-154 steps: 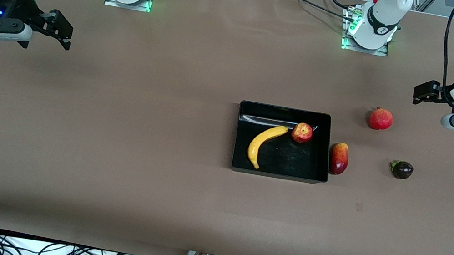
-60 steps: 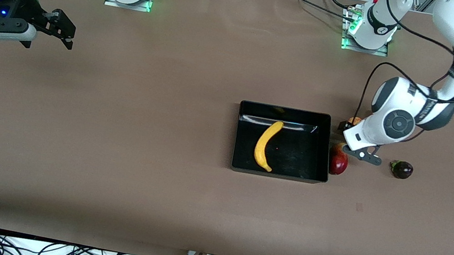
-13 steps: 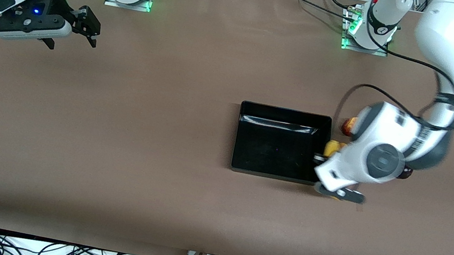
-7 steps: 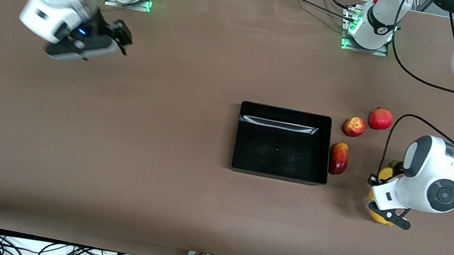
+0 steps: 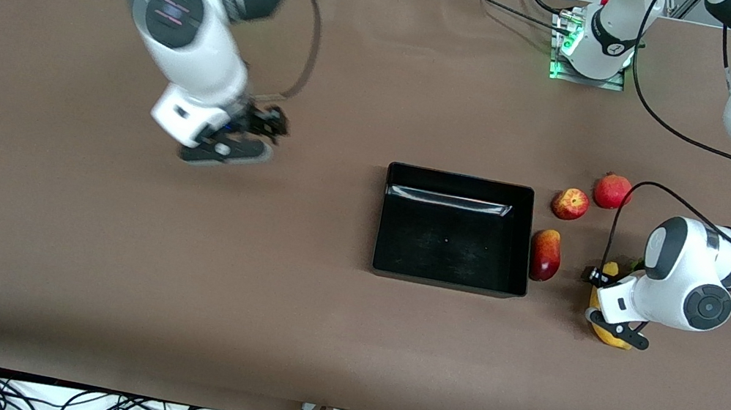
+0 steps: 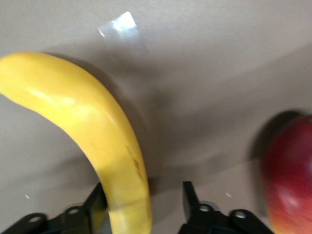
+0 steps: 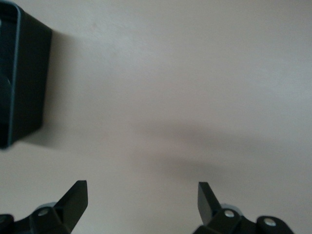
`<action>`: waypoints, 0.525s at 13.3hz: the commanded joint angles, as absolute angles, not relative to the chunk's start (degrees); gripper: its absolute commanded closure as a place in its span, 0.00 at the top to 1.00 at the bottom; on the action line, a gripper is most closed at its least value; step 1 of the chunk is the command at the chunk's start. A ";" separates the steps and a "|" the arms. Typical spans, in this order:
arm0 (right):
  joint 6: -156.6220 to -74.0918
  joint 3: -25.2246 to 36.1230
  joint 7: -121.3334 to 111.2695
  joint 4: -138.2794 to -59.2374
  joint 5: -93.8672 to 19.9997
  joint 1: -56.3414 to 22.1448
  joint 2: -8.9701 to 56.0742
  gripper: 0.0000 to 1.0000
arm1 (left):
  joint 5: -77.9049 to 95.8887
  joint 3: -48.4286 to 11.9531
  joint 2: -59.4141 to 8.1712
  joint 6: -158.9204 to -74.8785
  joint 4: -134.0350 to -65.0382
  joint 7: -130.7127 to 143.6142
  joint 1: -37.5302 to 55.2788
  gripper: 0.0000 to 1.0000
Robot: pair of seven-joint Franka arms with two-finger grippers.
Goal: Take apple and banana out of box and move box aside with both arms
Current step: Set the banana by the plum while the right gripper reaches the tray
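In the front view you see the left gripper [image 5: 604, 310] low over the table [image 5: 247, 289] toward the left arm's end, right on the banana [image 5: 604, 332], whose yellow ends stick out from under it. The box [image 5: 454, 229] sits apart from that gripper with nothing in it, and a red mango [image 5: 545, 254] rests just beside its wall. An apple [image 5: 570, 203] and a pomegranate [image 5: 613, 191] lie near each other.

Your right gripper [image 5: 259, 128] hangs over bare table, well apart from the box.

In the left wrist view, the banana [image 6: 92, 131] lies between parted fingers [image 6: 191, 195], against one and clear of the other.

In the right wrist view, the fingers [image 7: 73, 197] stand wide apart holding nothing, with a box corner [image 7: 22, 78] ahead.
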State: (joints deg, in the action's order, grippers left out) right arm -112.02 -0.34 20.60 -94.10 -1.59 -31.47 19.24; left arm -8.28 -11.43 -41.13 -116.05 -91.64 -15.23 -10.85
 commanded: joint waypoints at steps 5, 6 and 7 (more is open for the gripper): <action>-127.32 0.09 42.07 -78.23 -2.11 -42.79 40.23 1.00 | -7.65 -15.99 -33.14 -93.90 -81.49 -14.33 -10.03 1.00; -130.31 0.26 43.93 -78.05 -2.02 -44.11 42.17 1.00 | -7.99 -16.00 -31.66 -91.08 -79.91 -14.67 -9.76 1.00; -133.04 0.26 45.51 -78.05 -2.02 -44.73 43.84 1.00 | -8.26 -16.00 -30.16 -88.44 -78.07 -14.59 -9.41 1.00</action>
